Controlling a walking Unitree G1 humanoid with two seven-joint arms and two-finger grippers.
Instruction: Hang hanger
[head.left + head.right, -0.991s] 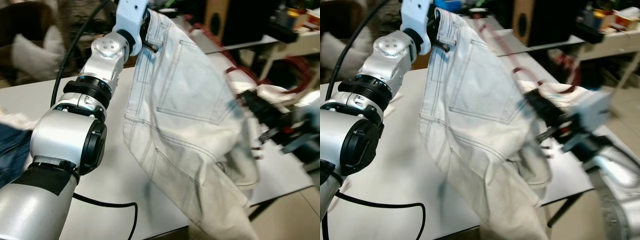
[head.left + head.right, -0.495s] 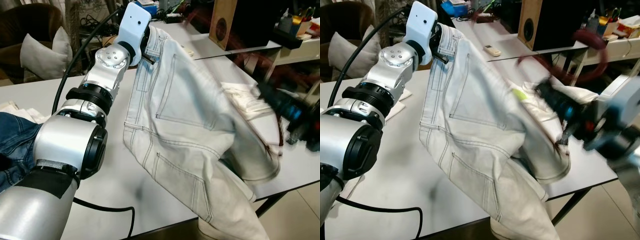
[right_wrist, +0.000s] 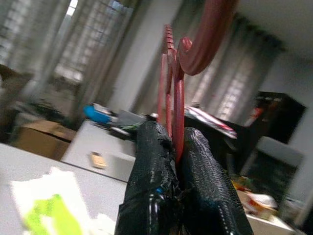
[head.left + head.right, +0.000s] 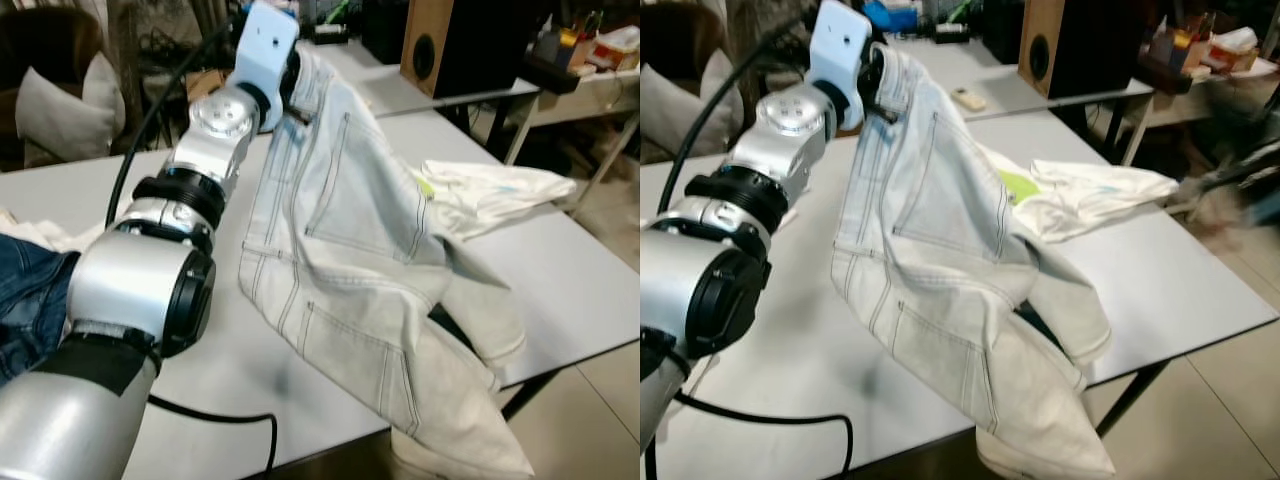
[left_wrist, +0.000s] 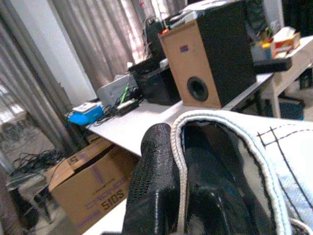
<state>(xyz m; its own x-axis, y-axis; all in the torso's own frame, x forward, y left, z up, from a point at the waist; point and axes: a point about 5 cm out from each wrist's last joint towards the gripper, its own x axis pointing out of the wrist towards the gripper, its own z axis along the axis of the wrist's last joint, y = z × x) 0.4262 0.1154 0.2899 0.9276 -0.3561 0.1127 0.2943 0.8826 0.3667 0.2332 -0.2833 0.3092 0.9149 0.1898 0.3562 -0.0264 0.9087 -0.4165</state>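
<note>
- Your left gripper [image 5: 176, 196] has its jaws pinching the waistband of the pale jeans [image 4: 350, 260], held up above the white table [image 4: 580, 290] (legs trailing off the near edge).
- Your right gripper [image 3: 171, 161] has its jaws pressed on the dark red hanger [image 3: 171, 98], out past the table's right side.
- The hanger looks rigid, ridged and hooked; the denim is soft, stitched and heavy.
- Nothing is hung yet: hanger and jeans are well apart.
</note>
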